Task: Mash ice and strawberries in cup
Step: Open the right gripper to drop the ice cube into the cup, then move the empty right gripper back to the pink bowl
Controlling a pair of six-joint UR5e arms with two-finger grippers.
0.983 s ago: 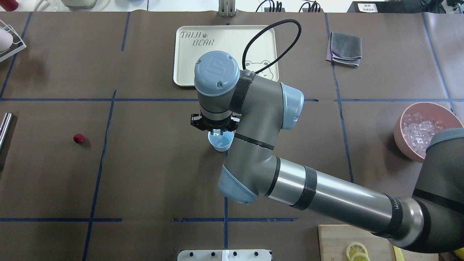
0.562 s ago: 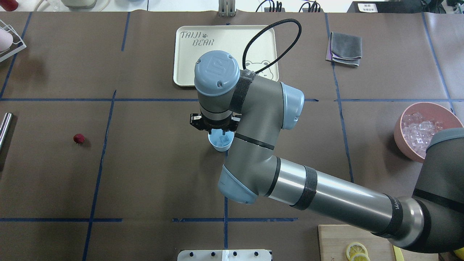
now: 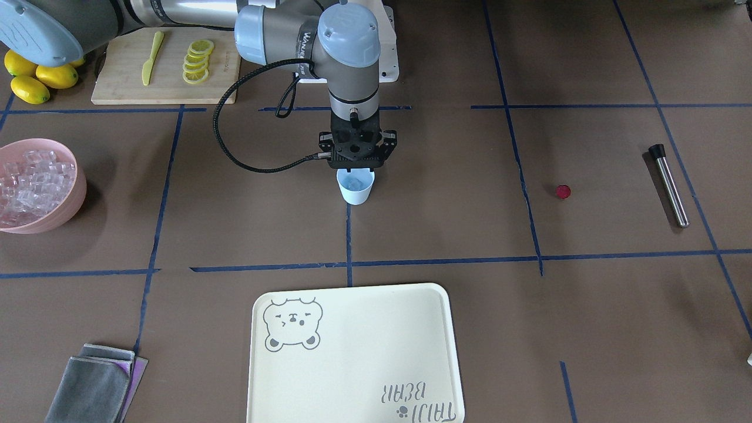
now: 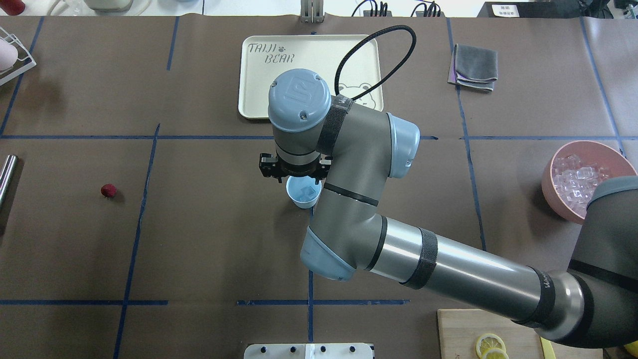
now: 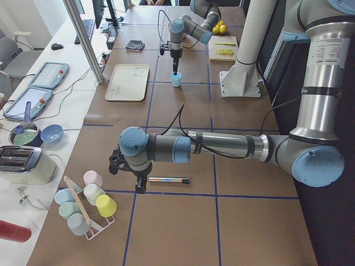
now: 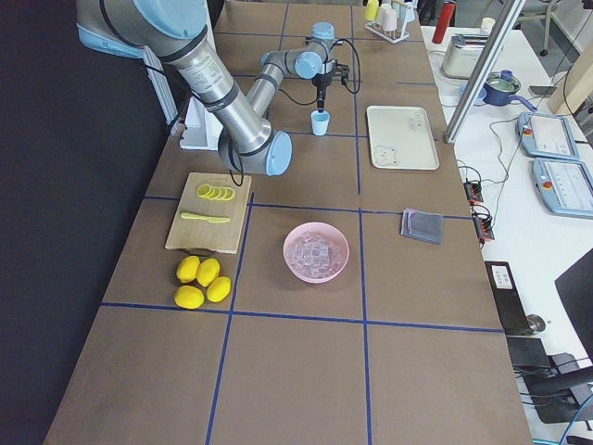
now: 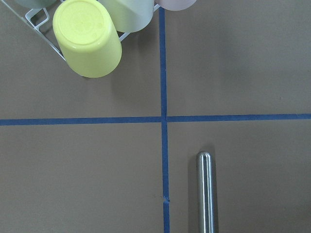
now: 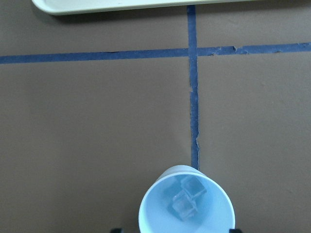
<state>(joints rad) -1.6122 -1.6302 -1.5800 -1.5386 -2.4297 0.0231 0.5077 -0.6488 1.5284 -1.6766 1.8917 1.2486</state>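
The pale blue cup (image 4: 303, 192) (image 3: 355, 187) stands upright at mid-table. Two clear ice cubes (image 8: 184, 201) lie at its bottom. My right gripper (image 4: 294, 173) (image 3: 356, 163) hangs open straight above the cup, with nothing between its fingers. More ice (image 4: 575, 175) fills the pink bowl (image 3: 73, 197) on the robot's right. The small red strawberry (image 4: 108, 190) (image 3: 563, 191) lies alone on the table to the robot's left. My left gripper (image 5: 128, 176) shows only in the exterior left view, over a steel muddler (image 7: 206, 191), and it is empty, but I cannot tell whether it is open or closed.
A cream tray (image 4: 259, 75) lies beyond the cup, and a grey cloth (image 4: 474, 66) to its right. A cutting board (image 3: 126, 76) holds lemon slices and a yellow knife, with whole lemons (image 3: 29, 79) beside it. A rack of coloured cups (image 5: 86, 202) stands by the left arm.
The ice cube that hung between the right gripper's fingers has dropped into the cup. The right gripper has spread wider and shifted slightly away from the cup.
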